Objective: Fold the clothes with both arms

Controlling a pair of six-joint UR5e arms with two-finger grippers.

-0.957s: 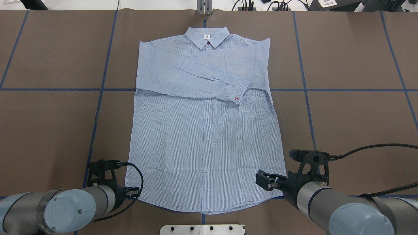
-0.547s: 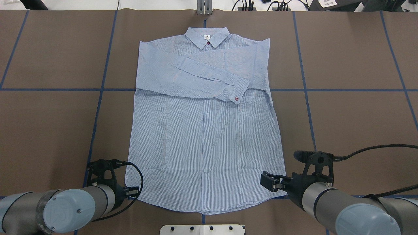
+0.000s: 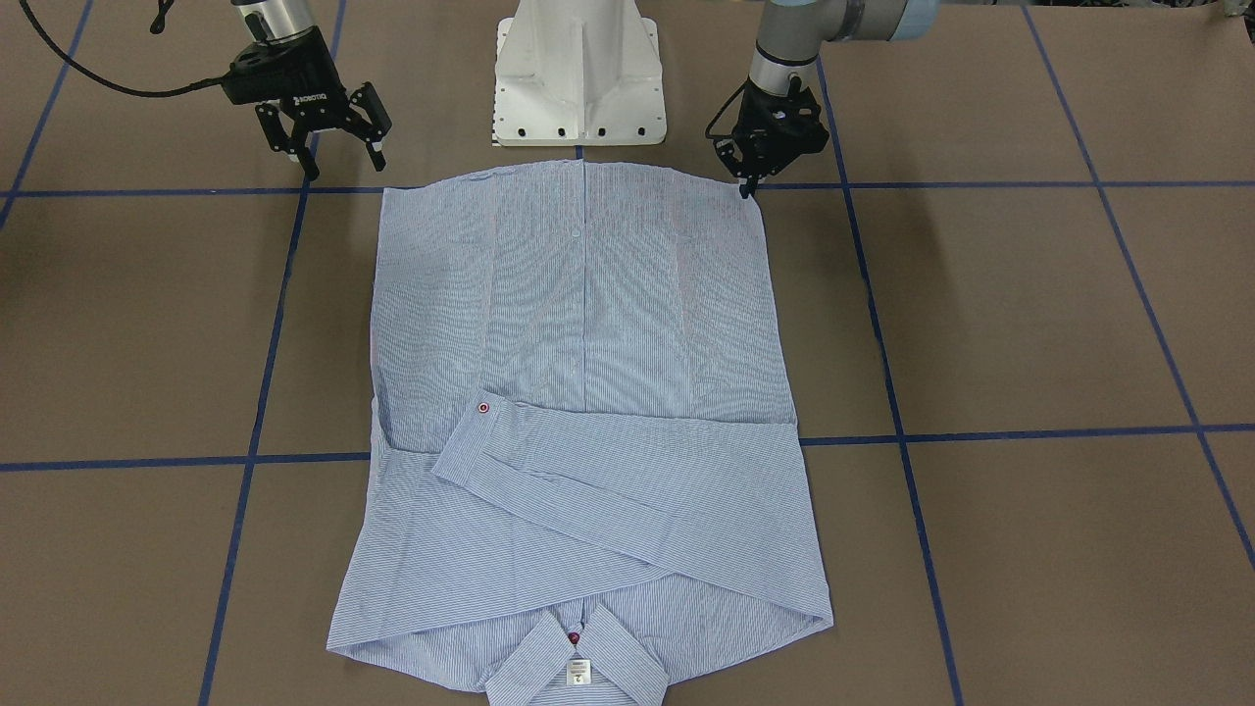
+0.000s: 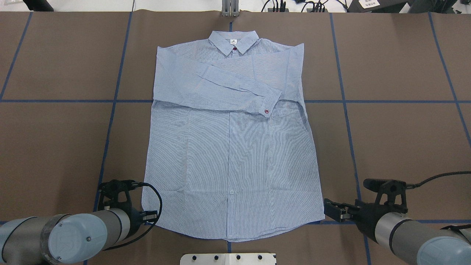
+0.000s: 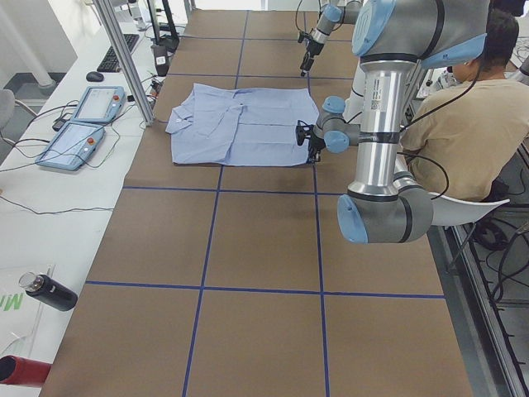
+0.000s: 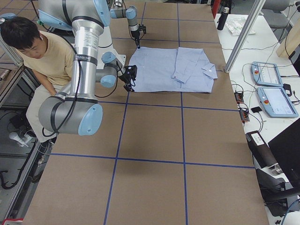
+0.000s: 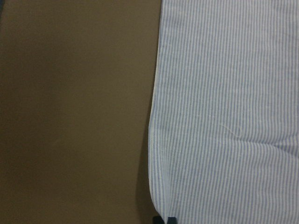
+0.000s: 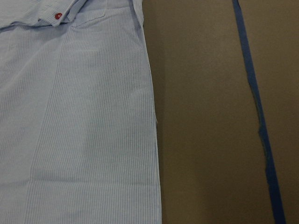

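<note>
Shirt [image 4: 228,147], light-blue striped, lies flat and front-up at the middle of the table [image 4: 55,140]. Its collar [image 4: 233,41] is toward the far edge and its hem toward the robot's edge. Both sleeves are folded across the chest; the upper cuff [image 4: 270,103] shows a dark red button.

Left gripper [image 3: 748,184]: fingers drawn together, tip at the hem corner on the robot's left. Whether cloth is pinched between them cannot be told.

Right gripper [image 3: 343,162]: jaws spread and empty, just beside the hem's other corner, clear of the fabric.

A seated person [image 5: 463,124] is behind the robot.
</note>
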